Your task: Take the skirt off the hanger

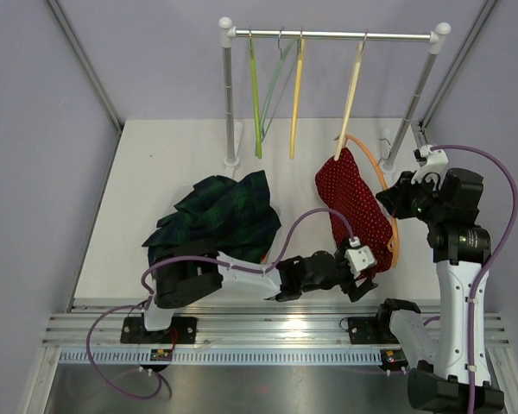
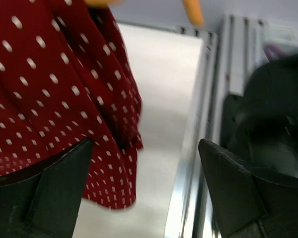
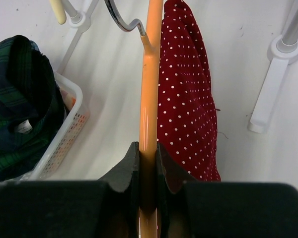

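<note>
The skirt (image 1: 354,207), red with white dots, hangs from the orange hanger (image 3: 150,99), draped down its left side above the counter (image 1: 155,190). Judged from its folds, the cloth is light, soft and limp, with no stiff edge. Take a gathered pinch at the hem or a side fold, and expect it to drag on the hanger rather than slide freely. The right arm (image 1: 456,259) reaches in from the right of the hanger, its jaws closed narrow on the hanger's bar. The left arm (image 1: 242,276) lies low, stretched out below the hanger, its jaws spread wide at the hem with nothing gripped.
</note>
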Robot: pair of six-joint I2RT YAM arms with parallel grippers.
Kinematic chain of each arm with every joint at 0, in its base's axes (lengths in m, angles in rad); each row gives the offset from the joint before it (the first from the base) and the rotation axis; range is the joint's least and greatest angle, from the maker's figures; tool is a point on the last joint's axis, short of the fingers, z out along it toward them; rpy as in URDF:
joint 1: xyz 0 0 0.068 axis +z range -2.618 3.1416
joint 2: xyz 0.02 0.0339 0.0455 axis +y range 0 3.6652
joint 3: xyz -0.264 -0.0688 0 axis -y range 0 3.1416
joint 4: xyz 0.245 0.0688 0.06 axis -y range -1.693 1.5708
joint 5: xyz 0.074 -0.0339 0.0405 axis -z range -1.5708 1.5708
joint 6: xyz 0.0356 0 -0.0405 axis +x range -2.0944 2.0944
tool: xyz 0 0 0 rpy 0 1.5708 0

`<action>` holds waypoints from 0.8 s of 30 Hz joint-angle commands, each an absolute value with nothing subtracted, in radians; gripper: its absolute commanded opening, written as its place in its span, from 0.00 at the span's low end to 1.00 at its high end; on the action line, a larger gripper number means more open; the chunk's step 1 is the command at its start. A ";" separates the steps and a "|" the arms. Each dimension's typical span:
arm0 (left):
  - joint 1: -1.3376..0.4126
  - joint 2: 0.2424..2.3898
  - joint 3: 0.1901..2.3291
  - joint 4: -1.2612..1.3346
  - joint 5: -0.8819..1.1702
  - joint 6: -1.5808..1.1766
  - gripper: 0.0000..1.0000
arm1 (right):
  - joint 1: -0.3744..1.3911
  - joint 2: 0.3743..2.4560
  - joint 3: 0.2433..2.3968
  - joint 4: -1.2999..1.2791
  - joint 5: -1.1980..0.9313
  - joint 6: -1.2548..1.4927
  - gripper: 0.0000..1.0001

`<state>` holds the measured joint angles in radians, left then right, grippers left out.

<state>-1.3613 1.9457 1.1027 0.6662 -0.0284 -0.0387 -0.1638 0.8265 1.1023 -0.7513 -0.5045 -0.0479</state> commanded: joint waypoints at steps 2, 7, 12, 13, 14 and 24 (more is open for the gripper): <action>-1.362 2.032 1.230 0.802 -0.332 -0.071 0.73 | -0.167 0.804 1.161 -0.681 -0.555 -0.034 0.00; -1.362 2.050 1.217 0.870 -0.434 -0.023 0.00 | -0.166 0.796 1.164 -0.687 -0.540 -0.038 0.00; -1.364 1.864 1.063 0.902 -0.391 0.053 0.00 | -0.167 0.795 1.167 -0.692 -0.465 -0.057 0.00; -1.364 1.773 1.013 0.896 -0.391 0.067 0.00 | -0.167 0.795 1.167 -0.690 -0.447 -0.060 0.00; -1.364 1.726 0.987 0.885 -0.396 0.080 0.00 | -0.167 0.798 1.169 -0.692 -0.425 -0.063 0.00; -1.365 1.204 0.853 0.585 -0.445 0.232 0.00 | -0.167 0.815 1.132 -0.646 -0.224 -0.104 0.00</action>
